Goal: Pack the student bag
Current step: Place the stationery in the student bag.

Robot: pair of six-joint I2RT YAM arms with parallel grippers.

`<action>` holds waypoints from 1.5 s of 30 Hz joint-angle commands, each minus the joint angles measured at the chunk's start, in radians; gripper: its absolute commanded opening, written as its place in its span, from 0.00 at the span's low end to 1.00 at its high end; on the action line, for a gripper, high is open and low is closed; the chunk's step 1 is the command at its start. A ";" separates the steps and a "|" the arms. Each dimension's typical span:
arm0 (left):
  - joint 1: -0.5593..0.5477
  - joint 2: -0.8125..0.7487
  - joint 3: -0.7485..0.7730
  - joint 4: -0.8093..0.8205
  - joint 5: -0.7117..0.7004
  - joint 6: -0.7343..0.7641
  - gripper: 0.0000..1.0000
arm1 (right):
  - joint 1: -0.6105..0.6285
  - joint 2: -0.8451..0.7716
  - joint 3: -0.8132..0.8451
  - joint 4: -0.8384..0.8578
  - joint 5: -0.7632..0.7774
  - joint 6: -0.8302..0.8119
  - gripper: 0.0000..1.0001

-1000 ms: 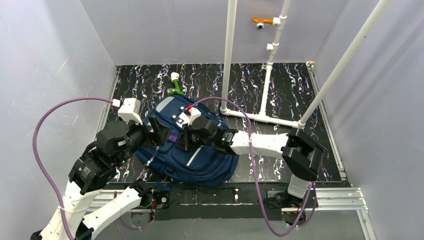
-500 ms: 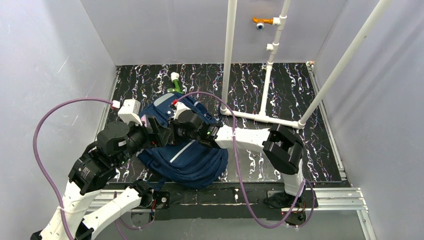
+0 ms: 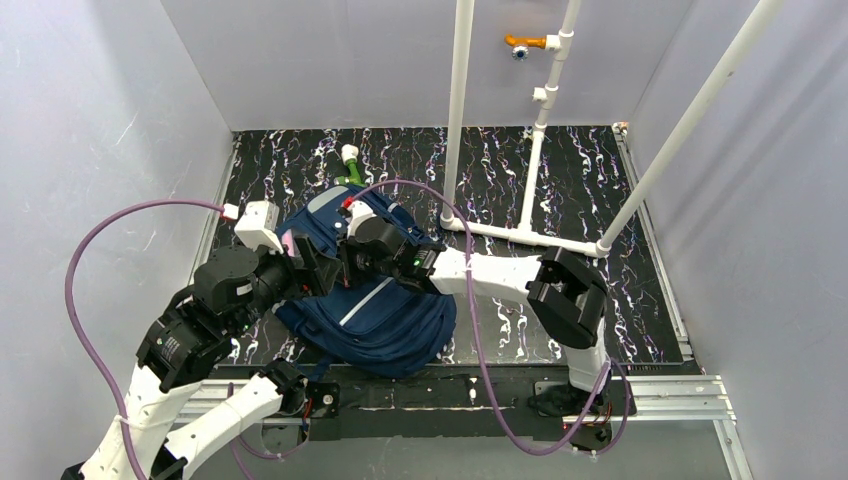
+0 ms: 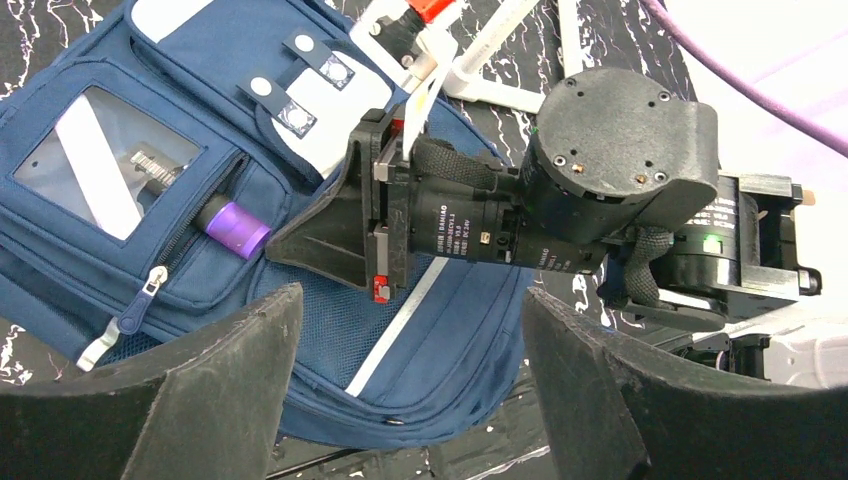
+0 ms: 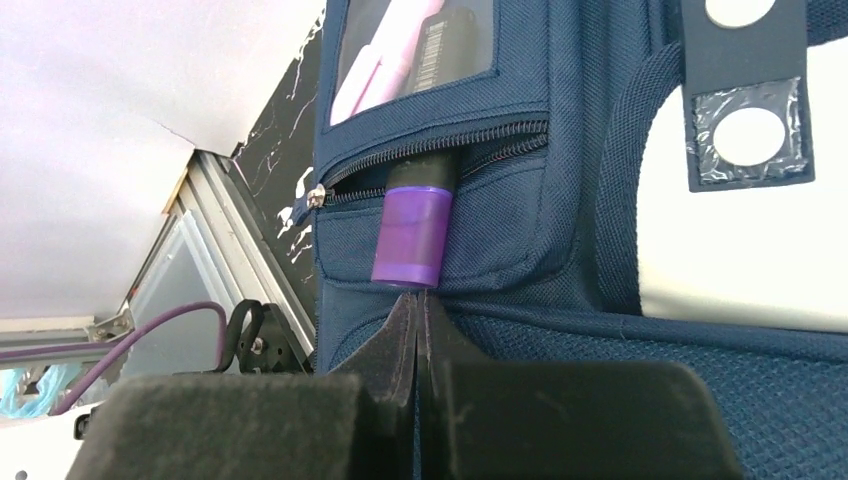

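R end effector (image 5: 416, 305) shut, empty, tips at the purple marker (image 5: 410, 235), prob. to push it into the bag (image 3: 390, 325) pocket (image 5: 500, 215). L end effector (image 4: 410, 300) wide open, empty.

Even, diffuse light fills all 3 views, leaving only soft shadows. The right wrist view blows out white at upper left; the right gripper (image 5: 418, 320) is dark, slightly blurred.
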 commanded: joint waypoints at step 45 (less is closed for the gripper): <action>0.894 0.192 -0.296 0.099 0.441 -0.284 0.77 | -0.114 -0.433 -0.505 -0.127 0.218 -0.226 0.38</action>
